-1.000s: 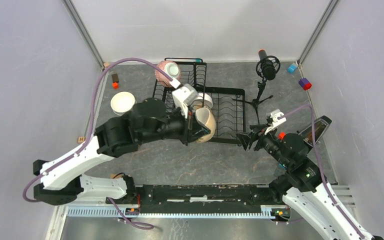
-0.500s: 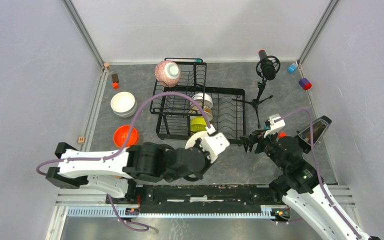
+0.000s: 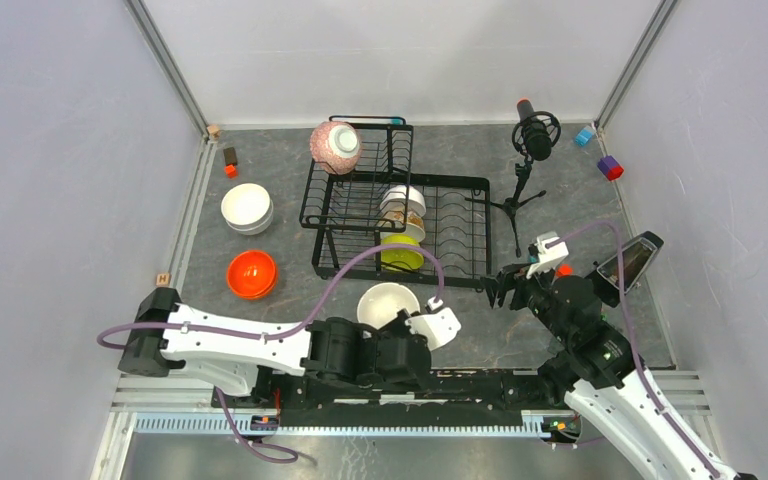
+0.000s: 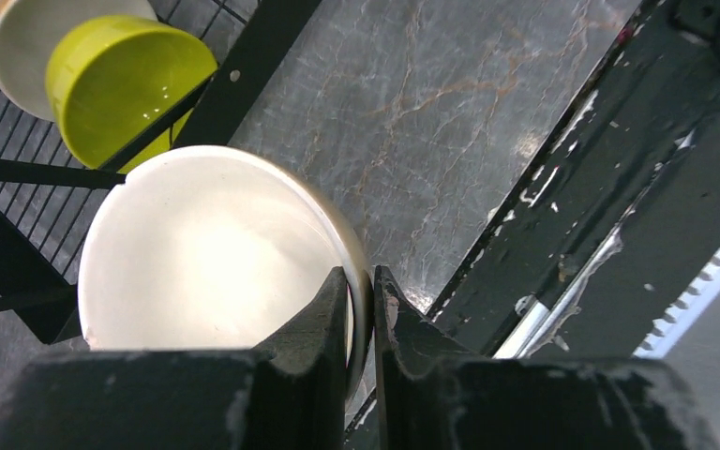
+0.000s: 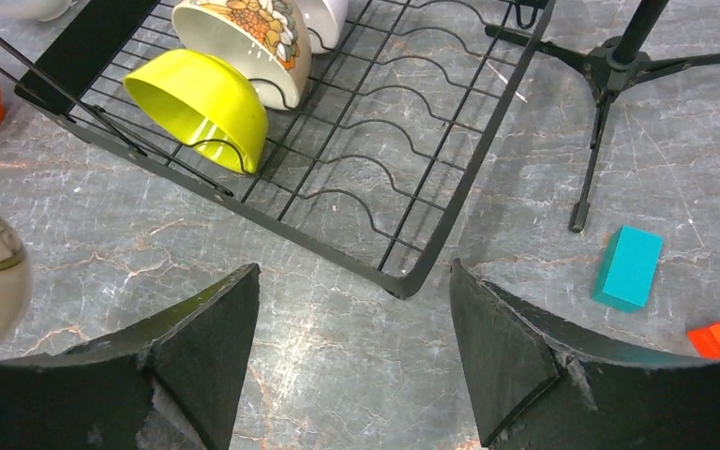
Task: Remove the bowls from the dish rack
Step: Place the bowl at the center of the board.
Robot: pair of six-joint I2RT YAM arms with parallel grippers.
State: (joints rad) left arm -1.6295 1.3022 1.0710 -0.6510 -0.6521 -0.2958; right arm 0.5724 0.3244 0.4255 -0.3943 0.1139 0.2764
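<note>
Nearest the bases, the left tool (image 4: 361, 281) is narrow, pinching the rim of a cream bowl (image 4: 206, 253), one finger inside and one outside. A second ago that bowl was at the rack (image 3: 455, 225); now it is out, over the desk (image 3: 290, 175) just in front. So one more bowl is unloaded and, by my reading, only needs setting down and releasing. Whether it touches the desk yet, I cannot tell.

The right tool (image 5: 352, 272) stands wide and empty at the rack's near right corner, slightly wider than before.

The left wrist view alone shows the rim pinch; from above the arm hides it. The right wrist view shows the green bowl (image 5: 202, 105) and patterned bowl (image 5: 244, 33) leaning in the lower tray. The top view shows the orange bowl (image 3: 251, 273) and white bowls (image 3: 247, 207) on the desk, and the pink bowl (image 3: 335, 146) on the far upper shelf.
</note>
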